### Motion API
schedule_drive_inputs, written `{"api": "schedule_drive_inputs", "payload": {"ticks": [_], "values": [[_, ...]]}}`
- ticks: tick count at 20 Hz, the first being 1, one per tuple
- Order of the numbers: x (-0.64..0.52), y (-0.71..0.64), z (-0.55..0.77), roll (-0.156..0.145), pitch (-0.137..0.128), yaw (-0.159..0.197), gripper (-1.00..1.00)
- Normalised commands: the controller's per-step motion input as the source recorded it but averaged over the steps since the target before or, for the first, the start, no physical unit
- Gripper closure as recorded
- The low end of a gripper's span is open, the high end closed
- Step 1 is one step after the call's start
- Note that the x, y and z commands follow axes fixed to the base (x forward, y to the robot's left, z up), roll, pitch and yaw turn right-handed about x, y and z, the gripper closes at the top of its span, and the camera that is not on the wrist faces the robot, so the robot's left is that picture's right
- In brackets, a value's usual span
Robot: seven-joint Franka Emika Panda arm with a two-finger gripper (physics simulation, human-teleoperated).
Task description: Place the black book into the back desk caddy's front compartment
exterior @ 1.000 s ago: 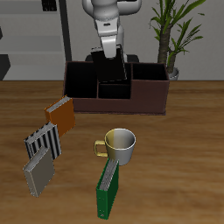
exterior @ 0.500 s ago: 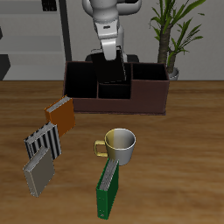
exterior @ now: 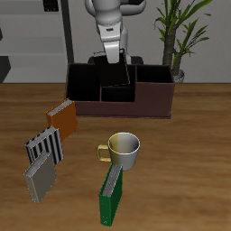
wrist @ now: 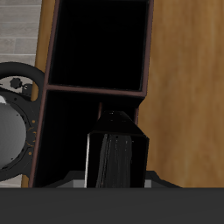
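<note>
One gripper (exterior: 118,56) above the middle of the back desk caddy (exterior: 122,91), closed on the black book (exterior: 122,71), which hangs upright below the fingers. Fingers themselves aren't clearly resolved in either view, but the book is off the table and directly under the hand, so I judge it clamped near its top end. Wrist view shows the book (wrist: 115,159) end-on, dark block close under the camera, caddy partitions beyond it.

Book's lower end looks to be at or just inside the caddy's rim, over the small middle cells. Can't tell from these views whether it lines up with the front compartment (exterior: 115,94) or the cell behind it. Upright hold makes sense: the cell is small and square, so the book only goes in end-first.

Rest of the table is well apart from the drop: orange book (exterior: 62,116), striped book, grey book, mug (exterior: 124,151), green book (exterior: 112,195), all nearer the table's front edge. Plant (exterior: 177,36) stands behind the caddy's end.

Next: confirm alignment over the front cell, then lower.
</note>
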Motion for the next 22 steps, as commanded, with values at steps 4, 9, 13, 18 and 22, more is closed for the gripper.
{"api": "schedule_drive_inputs", "payload": {"ticks": [4, 9, 13, 18, 22], "values": [[0.01, 0.12, -0.04, 0.019, 0.009, 0.002, 1.0], [0.03, 0.03, -0.02, 0.013, 0.002, -0.003, 1.0], [0.01, 0.01, -0.07, 0.013, 0.015, 0.002, 1.0], [0.05, -0.01, -0.1, 0.004, 0.018, -0.002, 1.0], [0.06, -0.05, -0.15, -0.007, 0.017, 0.012, 1.0]]}}
